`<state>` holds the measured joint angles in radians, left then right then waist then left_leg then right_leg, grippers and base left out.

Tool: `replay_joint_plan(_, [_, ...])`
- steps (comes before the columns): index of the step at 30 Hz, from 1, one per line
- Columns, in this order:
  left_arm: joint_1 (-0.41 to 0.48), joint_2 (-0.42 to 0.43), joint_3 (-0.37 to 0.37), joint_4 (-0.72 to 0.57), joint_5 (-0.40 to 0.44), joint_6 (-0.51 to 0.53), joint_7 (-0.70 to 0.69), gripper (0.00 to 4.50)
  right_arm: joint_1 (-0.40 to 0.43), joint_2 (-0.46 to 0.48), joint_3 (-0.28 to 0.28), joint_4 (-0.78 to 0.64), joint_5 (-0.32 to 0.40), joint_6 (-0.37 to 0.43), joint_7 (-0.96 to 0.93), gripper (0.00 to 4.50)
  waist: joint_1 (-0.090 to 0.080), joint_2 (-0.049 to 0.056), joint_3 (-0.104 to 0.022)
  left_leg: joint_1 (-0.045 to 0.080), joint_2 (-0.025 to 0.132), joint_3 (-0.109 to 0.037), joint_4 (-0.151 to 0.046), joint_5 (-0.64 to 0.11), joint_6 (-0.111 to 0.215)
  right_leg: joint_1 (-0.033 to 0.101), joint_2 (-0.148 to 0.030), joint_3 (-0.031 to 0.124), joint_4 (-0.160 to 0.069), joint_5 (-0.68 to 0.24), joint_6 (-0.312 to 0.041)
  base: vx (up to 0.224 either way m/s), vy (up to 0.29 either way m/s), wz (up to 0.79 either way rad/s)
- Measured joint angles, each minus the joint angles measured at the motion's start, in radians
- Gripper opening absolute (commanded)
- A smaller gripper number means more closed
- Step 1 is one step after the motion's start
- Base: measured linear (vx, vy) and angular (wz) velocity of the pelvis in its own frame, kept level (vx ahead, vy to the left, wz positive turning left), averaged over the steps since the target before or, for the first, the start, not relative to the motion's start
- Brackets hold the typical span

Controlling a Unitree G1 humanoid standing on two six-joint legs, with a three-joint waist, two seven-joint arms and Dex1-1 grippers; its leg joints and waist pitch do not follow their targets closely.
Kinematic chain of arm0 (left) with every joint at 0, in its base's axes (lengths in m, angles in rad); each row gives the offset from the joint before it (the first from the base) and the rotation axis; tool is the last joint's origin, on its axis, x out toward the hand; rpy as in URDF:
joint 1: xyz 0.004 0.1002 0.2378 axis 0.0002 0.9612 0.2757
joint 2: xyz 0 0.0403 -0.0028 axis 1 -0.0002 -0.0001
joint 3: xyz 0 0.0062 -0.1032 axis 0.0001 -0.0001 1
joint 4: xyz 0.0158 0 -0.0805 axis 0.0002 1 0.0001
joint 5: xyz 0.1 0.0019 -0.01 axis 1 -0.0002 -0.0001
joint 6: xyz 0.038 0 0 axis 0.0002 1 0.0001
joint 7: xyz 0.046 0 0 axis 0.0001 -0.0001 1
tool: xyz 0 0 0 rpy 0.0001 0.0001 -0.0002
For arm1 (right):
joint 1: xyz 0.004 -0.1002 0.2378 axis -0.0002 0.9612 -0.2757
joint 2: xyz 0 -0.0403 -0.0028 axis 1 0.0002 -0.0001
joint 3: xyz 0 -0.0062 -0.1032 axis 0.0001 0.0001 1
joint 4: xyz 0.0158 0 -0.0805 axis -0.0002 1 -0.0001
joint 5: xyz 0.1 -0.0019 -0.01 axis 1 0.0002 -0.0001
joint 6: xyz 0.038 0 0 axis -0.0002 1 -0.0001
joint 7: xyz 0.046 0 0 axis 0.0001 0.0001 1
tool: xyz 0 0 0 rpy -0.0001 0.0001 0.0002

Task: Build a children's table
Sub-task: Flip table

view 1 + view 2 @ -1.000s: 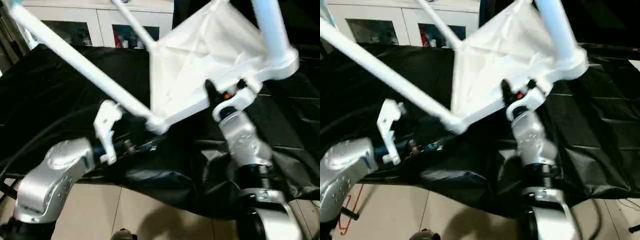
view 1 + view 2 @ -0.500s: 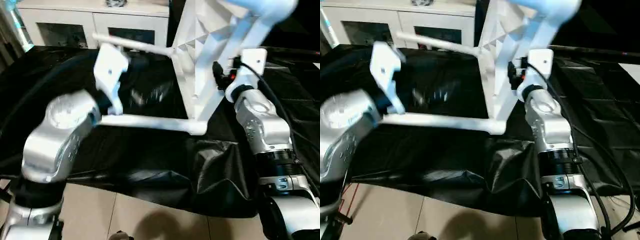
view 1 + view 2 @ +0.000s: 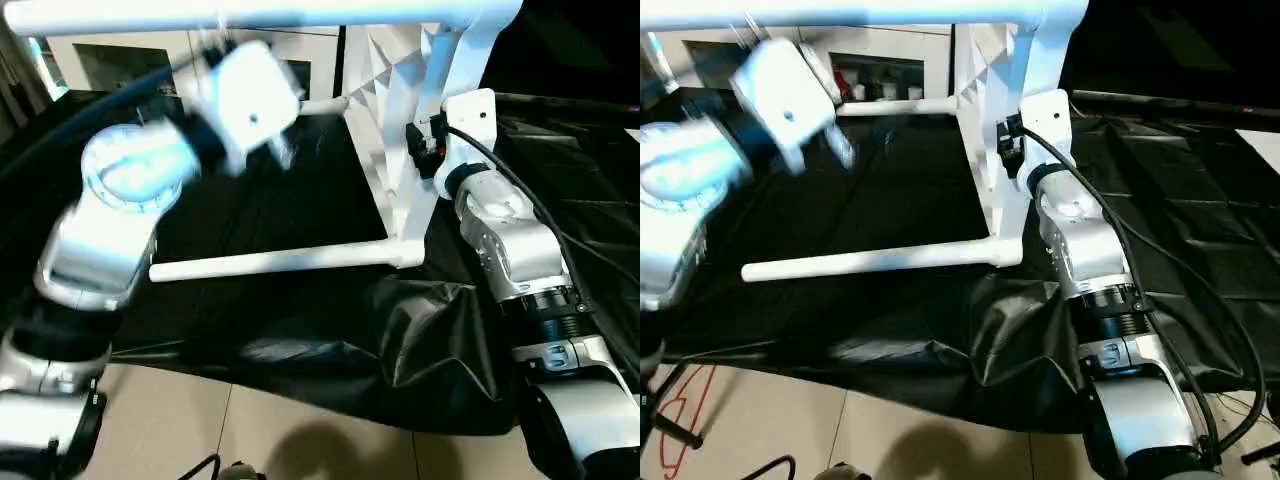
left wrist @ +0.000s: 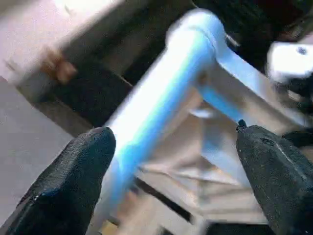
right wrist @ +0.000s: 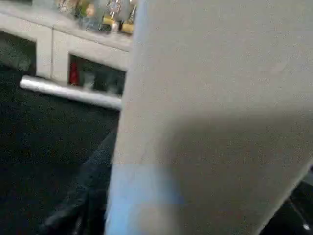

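Table [image 3: 395, 120]: top stands on edge on the black-covered worktop [image 3: 270, 200], legs level.
Right hand [image 3: 425, 150]: clamped on the table top.
Left hand [image 4: 171, 161]: fingers [image 4: 73, 181] wide apart, holding nothing.

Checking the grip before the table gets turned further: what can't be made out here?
- Right gripper, head views: one finger hidden behind the tabletop; grip unconfirmed.
- Right wrist view: a blurred white surface covers one finger.
- Left gripper, head views: motion-blurred.
- Upper leg: far end cut off by the edge.
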<state>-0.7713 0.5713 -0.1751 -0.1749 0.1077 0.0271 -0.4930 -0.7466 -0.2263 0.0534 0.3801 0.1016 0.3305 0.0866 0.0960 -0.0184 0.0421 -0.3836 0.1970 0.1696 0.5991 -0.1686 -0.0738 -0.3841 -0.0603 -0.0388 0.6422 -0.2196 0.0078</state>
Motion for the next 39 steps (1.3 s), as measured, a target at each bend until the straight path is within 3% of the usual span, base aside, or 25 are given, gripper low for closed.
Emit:
replay_joint_plan(6, [-0.019, 0.055, 0.002, 0.098, 0.140, -0.077, 0.104, 4.50, 0.076, 0.007, 0.012, 0.019, -0.013, 0.003, 0.011, 3.25, -0.001, 0.006, 0.004, -0.007, 0.000, 0.000, 0.000, 0.001, -0.001, -0.007, 0.000, 0.000, 0.001, 0.000, -0.001, 0.000, 0.000, 0.00])
replay_joint_plan(14, [-0.043, 0.085, 0.003, 0.196, 0.269, -0.102, 0.198, 4.50, 0.234, 0.018, -0.010, -0.179, -0.026, -0.164, -0.020, 4.04, 0.011, 0.014, 0.007, -0.013, 0.000, 0.000, 0.002, 0.003, -0.005, -0.014, 0.001, 0.001, 0.003, -0.002, -0.002, 0.000, 0.000, 0.00])
replay_joint_plan(19, [-0.039, 0.085, 0.009, 0.227, 0.310, -0.106, 0.242, 4.50, 0.296, 0.011, -0.029, -0.272, -0.025, -0.244, -0.003, 4.04, 0.011, 0.019, 0.009, -0.012, 0.001, 0.000, 0.002, 0.001, -0.002, -0.014, 0.001, 0.000, 0.005, -0.001, -0.002, 0.000, 0.000, 0.00])
replay_joint_plan(25, [-0.029, 0.089, 0.029, 0.256, 0.335, -0.120, 0.274, 4.50, 0.387, -0.015, -0.041, -0.366, -0.004, -0.329, 0.074, 4.04, 0.009, 0.019, 0.009, -0.011, 0.001, 0.000, 0.001, 0.001, -0.002, -0.014, 0.001, 0.001, 0.005, 0.001, -0.003, 0.000, 0.000, 0.00])
replay_joint_plan(31, [-0.026, 0.085, 0.042, 0.258, 0.323, -0.120, 0.280, 3.78, 0.444, -0.032, -0.012, -0.450, 0.063, -0.382, 0.195, 4.09, 0.007, 0.019, 0.009, -0.011, 0.001, -0.001, 0.001, 0.001, -0.002, -0.014, 0.001, 0.001, 0.005, 0.002, -0.004, 0.000, 0.000, 0.00])
replay_joint_plan(35, [-0.025, 0.077, 0.050, 0.255, 0.316, -0.121, 0.278, 3.59, 0.451, -0.028, 0.018, -0.487, 0.092, -0.391, 0.248, 4.09, 0.006, 0.020, 0.009, -0.011, 0.001, -0.001, 0.001, 0.001, -0.002, -0.014, 0.001, 0.001, 0.005, 0.002, -0.004, 0.000, 0.000, 0.00])
replay_joint_plan(39, [-0.025, 0.063, 0.058, 0.252, 0.300, -0.116, 0.271, 3.27, 0.452, -0.010, 0.027, -0.526, 0.194, -0.358, 0.330, 4.09, 0.009, 0.020, 0.009, -0.011, 0.001, -0.001, 0.001, 0.001, -0.002, -0.014, 0.001, 0.001, 0.005, 0.002, -0.004, 0.000, 0.000, 0.00])
